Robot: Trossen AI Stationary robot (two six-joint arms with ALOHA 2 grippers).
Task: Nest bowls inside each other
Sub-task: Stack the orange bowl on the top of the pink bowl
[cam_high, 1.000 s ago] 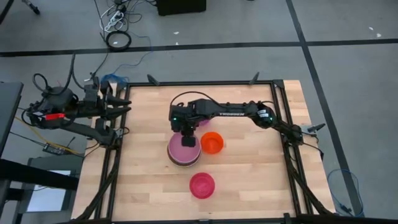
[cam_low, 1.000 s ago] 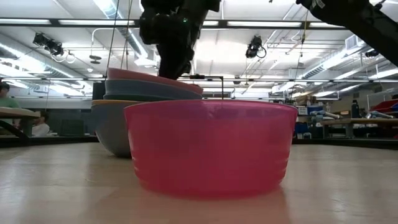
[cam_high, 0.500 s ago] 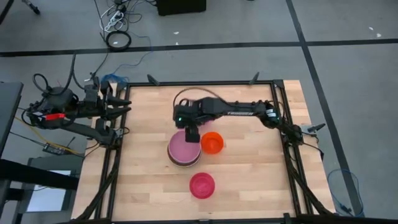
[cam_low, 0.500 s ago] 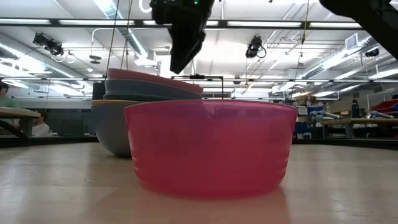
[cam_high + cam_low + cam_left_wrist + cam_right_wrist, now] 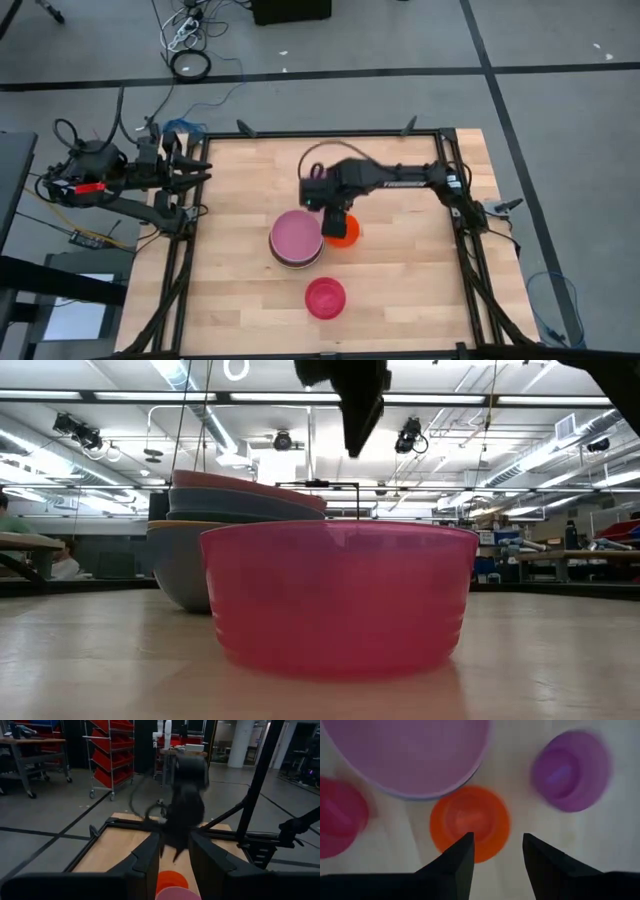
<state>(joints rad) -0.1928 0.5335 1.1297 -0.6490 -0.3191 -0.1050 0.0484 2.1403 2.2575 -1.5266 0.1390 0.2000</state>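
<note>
A stack of nested bowls (image 5: 296, 238) with a pink bowl (image 5: 410, 755) on top rests on the table's middle. Right of it sits a small orange bowl (image 5: 345, 232), upright on its base. A magenta-red bowl (image 5: 325, 298) stands alone nearer the front edge and fills the low view (image 5: 338, 595). A purple bowl (image 5: 570, 770) shows only in the right wrist view; my right arm hides it from above. My right gripper (image 5: 497, 845) hangs open above the orange bowl (image 5: 470, 822), pointing down, empty. My left gripper (image 5: 174, 860) waits open at the table's far left (image 5: 195, 170).
Black frame rails (image 5: 450, 200) run along the table's edges. Bare wood lies right of the orange bowl and along the front right (image 5: 410, 280). In the low view, the room behind holds benches and a seated person (image 5: 10, 520) at the far left.
My right gripper has risen off the bowl stack and travelled toward the table's right edge, ending above the orange bowl. The stack, the orange bowl and the magenta-red bowl have stayed where they were.
</note>
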